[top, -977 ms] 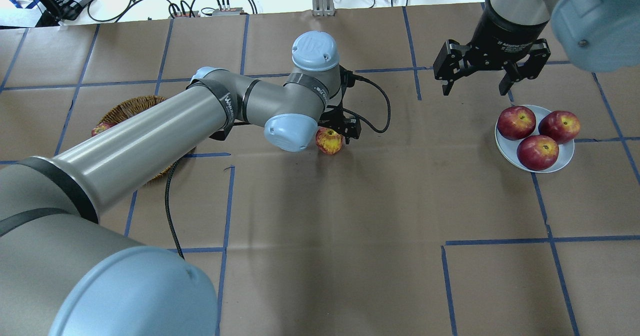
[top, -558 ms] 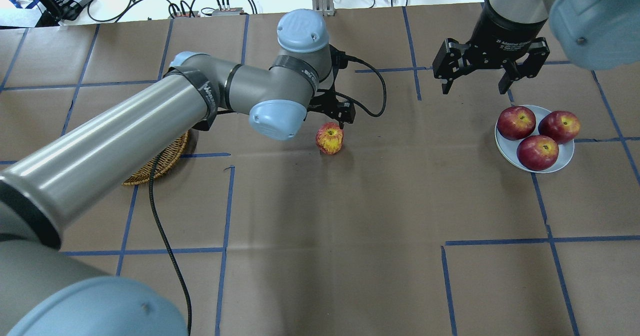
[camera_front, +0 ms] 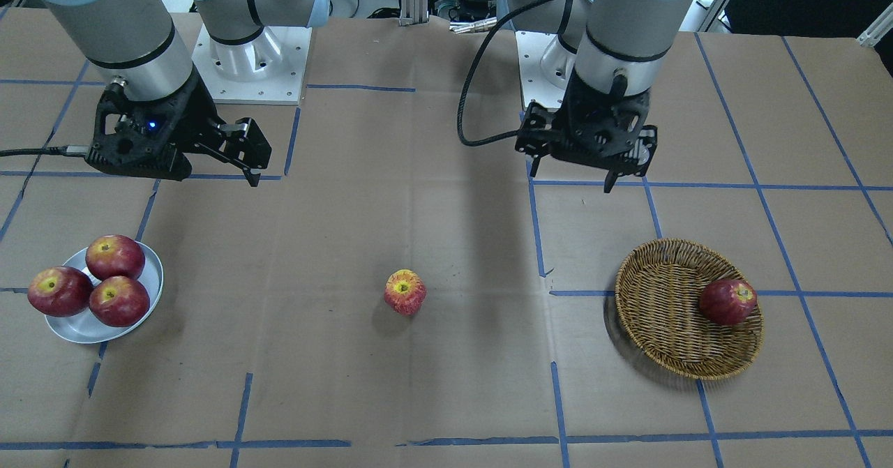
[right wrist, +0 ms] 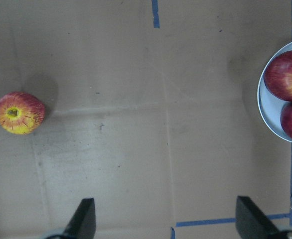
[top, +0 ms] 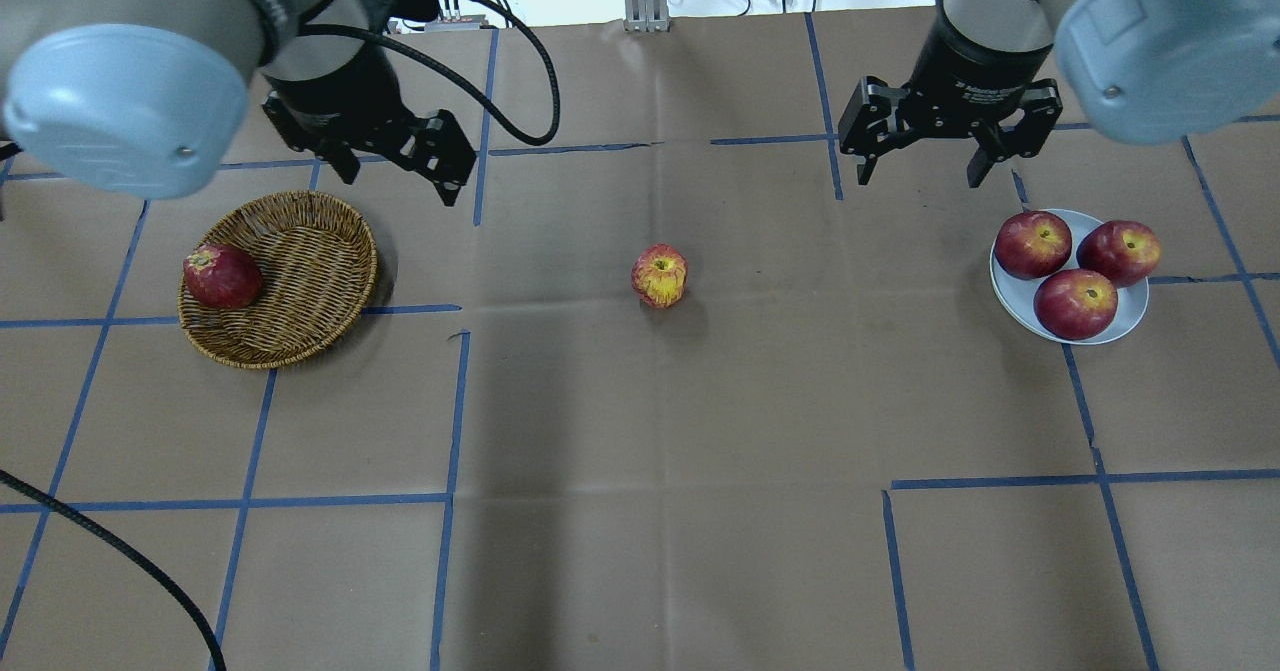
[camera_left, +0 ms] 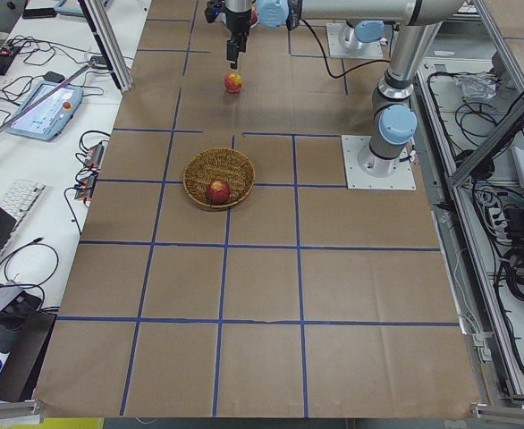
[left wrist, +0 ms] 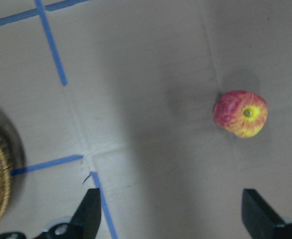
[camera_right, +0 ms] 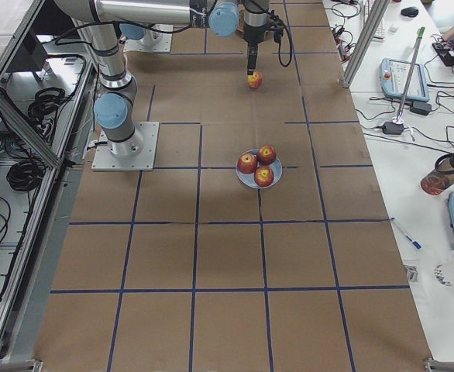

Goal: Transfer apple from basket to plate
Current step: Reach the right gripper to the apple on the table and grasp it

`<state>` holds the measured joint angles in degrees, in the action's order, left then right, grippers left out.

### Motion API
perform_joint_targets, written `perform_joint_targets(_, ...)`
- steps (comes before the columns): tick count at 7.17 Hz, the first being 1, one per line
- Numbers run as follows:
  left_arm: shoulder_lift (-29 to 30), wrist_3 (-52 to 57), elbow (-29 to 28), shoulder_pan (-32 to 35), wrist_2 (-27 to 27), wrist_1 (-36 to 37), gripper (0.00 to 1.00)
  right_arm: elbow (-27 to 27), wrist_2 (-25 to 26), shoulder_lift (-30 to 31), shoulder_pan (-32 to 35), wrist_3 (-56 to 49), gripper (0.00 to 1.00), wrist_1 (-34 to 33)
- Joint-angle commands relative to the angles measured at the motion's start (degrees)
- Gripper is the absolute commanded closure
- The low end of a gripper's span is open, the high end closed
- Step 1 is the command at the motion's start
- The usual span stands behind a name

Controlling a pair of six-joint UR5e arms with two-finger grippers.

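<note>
The streaky pinkish-red apple with the yellow stem hollow (top: 660, 276) is noted alone on the brown-paper desk (top: 640, 511) at the centre of the overhead frame, hollow up. It lies well apart from both the round tan woven wicker basket (top: 310, 276) at the left and the small round pale grey-white plate (top: 1010, 293) at the right. One glossy dark red apple (top: 222, 276) is seen in the basket against its left rim. Three more dark red apples (top: 1075, 303) are crowded on the plate, touching one another. The left gripper (top: 398, 183) is held above the desk just beyond the basket's upper right rim, fingers spread and empty. The right gripper (top: 920, 171) is held up and left of the plate, fingers likewise spread with nothing between them. Step judged: the apple is out of the basket and parked midway; the desk-to-plate half is not yet begun. The next move is judged to fall to the right gripper, which would need to be carried leftward in the overhead frame, centred over the apple, lowered with fingers straddling it, and closed across its widest part. Little bare plate is left, so a careful placing would be called for, lest the apple roll off.
</note>
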<state>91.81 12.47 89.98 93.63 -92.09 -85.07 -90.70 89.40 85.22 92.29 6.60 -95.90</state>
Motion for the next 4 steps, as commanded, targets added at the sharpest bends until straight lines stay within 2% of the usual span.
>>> perform_joint_targets(1,-5.0,2.3,0.9,-2.3,0.0,-3.8,0.01,0.0,0.5,-4.3,7.6,7.6,0.00,-6.2)
perform_joint_targets(4,-4.6,1.2,1.5,-2.4,0.2,-3.7,0.01,-0.2,0.8,-12.4,16.2,16.3,0.00,-15.6)
